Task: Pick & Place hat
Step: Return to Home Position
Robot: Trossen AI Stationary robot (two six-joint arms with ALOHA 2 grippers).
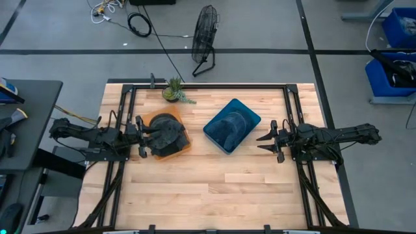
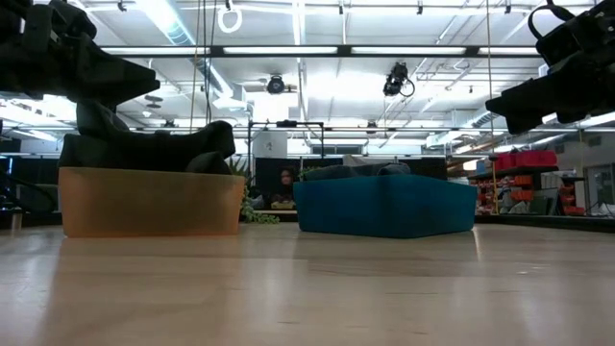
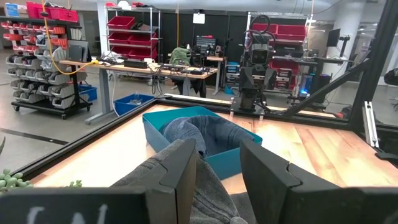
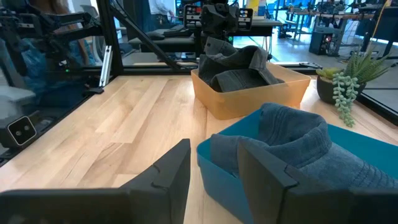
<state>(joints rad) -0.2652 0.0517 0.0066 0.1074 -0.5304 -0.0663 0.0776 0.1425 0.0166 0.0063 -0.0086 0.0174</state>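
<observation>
A dark grey hat (image 1: pixel 166 133) lies in an orange bin (image 1: pixel 185 148) at the table's left middle. A blue denim hat (image 1: pixel 229 125) lies in a blue bin (image 1: pixel 250 119) at the centre. My left gripper (image 1: pixel 144 138) is open at the orange bin's left side, with grey hat cloth (image 3: pixel 211 193) showing between and below its fingers. In the low view this gripper (image 2: pixel 125 82) stands just above the hat's raised part (image 2: pixel 96 120). My right gripper (image 1: pixel 265 138) is open and empty. It is level, to the right of the blue bin (image 4: pixel 217 180), and points at it. My left gripper's fingers (image 3: pixel 180 171) stand on either side of the grey hat's raised cloth, coming level from the table's left. I cannot tell whether they touch it. The hat rests in the orange bin.
A small potted plant (image 1: pixel 173 91) stands at the far edge behind the orange bin. Black frame rails (image 1: pixel 289 110) run along the table's sides. The near half of the wooden table (image 1: pixel 214 195) is bare. A fan (image 1: pixel 205 39) stands on the floor beyond.
</observation>
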